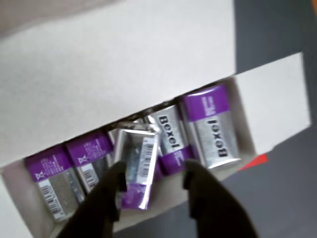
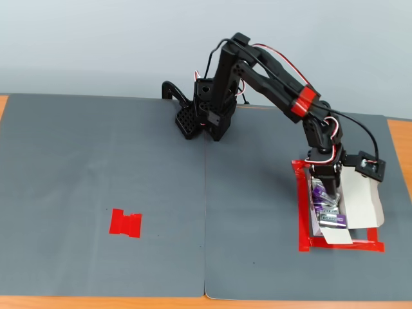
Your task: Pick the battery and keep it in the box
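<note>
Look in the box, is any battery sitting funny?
Yes. In the wrist view, one battery lies tilted on top of the neat row in the box, not down in a slot. It sits between the open gripper's fingers.

Grey mat (image 2: 129,161) with red tape outline (image 2: 302,212), box (image 2: 364,199), red marker (image 2: 125,223).

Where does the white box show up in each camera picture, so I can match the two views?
Wrist view: the box fills most of the frame, its long lid across the top, purple-silver batteries in a row inside.
Fixed view: the box is at the right, inside the red tape outline, under the gripper.
Shared landmark: the red tape, seen in the wrist view as a sliver beside the box's right end.
</note>
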`<act>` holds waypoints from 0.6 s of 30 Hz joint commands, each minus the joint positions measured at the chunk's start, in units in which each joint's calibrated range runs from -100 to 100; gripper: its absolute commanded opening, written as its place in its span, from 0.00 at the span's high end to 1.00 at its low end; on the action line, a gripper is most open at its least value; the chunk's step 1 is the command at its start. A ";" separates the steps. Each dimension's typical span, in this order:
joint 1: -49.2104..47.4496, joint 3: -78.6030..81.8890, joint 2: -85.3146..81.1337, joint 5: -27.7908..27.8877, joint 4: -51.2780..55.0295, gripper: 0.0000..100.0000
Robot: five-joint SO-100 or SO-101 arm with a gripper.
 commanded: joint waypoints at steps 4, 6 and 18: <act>6.28 -2.75 -9.62 -0.29 -0.05 0.98; 8.60 -2.75 -12.00 -0.29 -0.05 0.98; 23.66 12.08 -33.95 -0.34 0.30 0.98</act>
